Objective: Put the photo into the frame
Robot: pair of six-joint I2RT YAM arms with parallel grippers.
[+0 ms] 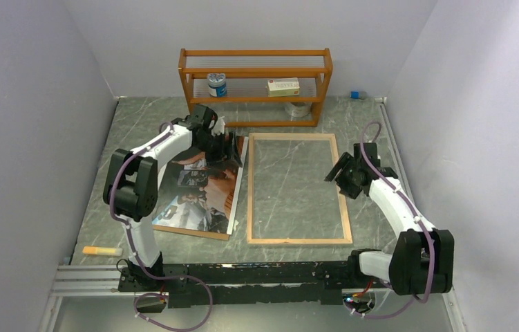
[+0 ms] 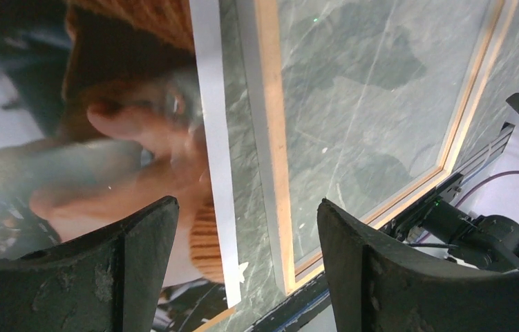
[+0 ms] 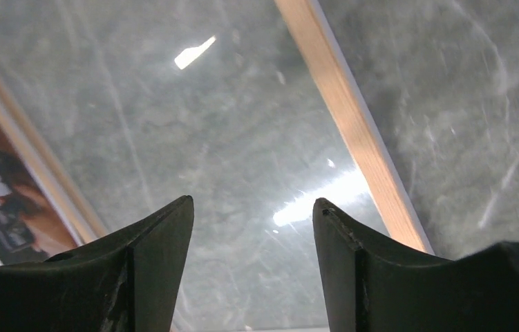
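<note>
Frame (image 1: 299, 241) lies flat on the grey marbled desk (image 1: 139, 124), centre-right, light wood rim up, and the desk surface shows through the clear pane. Photo (image 1: 201, 190) lies just beside the frame's left rim, slightly skewed, on a brown backing board (image 1: 191, 232) whose edge shows along the photo's near side.

Left pincer (image 1: 227, 149) is over the photo's far right corner, close to the frame's far left corner. In the left wrist view its fingers are spread with nothing between them, one above the photo's printed picture and the other above the frame pane. Whether it touches the photo can't be told.

Right pincer (image 1: 336, 169) hangs over the frame's right side, fingers apart and empty. The right wrist view shows pane under both tips and the wood rim just right of them (contact unclear).

Behind the frame, against the back wall, stands an orange shelf rack (image 1: 255, 72) holding a blue-and-white jar (image 1: 217, 84), a small box (image 1: 283, 86) and a tape roll (image 1: 299, 109). An orange-yellow stick (image 1: 102, 250) lies near the left arm's base.
</note>
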